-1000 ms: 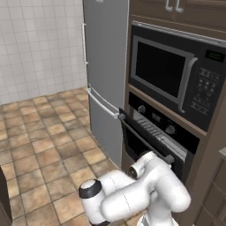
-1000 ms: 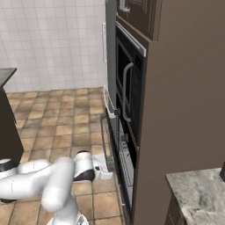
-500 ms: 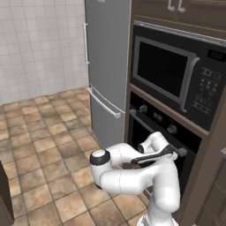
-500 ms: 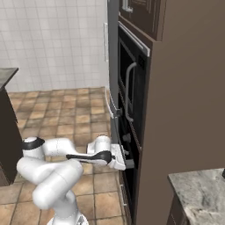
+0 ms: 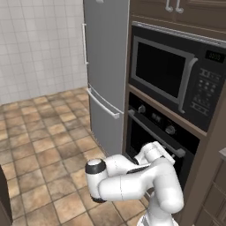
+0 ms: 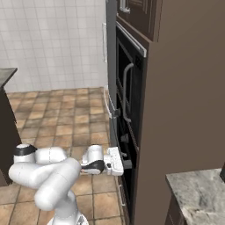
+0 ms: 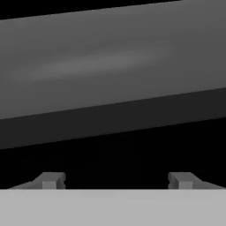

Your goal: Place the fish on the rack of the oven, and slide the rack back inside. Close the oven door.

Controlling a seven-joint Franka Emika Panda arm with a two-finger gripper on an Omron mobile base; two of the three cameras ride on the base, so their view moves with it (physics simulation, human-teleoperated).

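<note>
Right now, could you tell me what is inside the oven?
Nothing inside can be seen: the oven door is shut and its glass is black. The open fingers sit just before its bar handle. Whether the rack or fish is in there stays hidden.

the oven door (image 5: 152, 148) stands shut, so whatever lies inside the oven (image 6: 124, 145) is hidden behind its black glass. in the left base view the white hand covers part of the bar handle (image 5: 176, 151) and the lower door panel. from the right base the oven is seen almost edge-on, its knobs too small to make out. in the hand view the handle (image 7: 110, 66) is a blurred grey band cut off at both side edges, and the two fingertips (image 7: 50, 180) barely rise above the bottom. the microwave's display (image 5: 215, 56) is too small to read.
</note>
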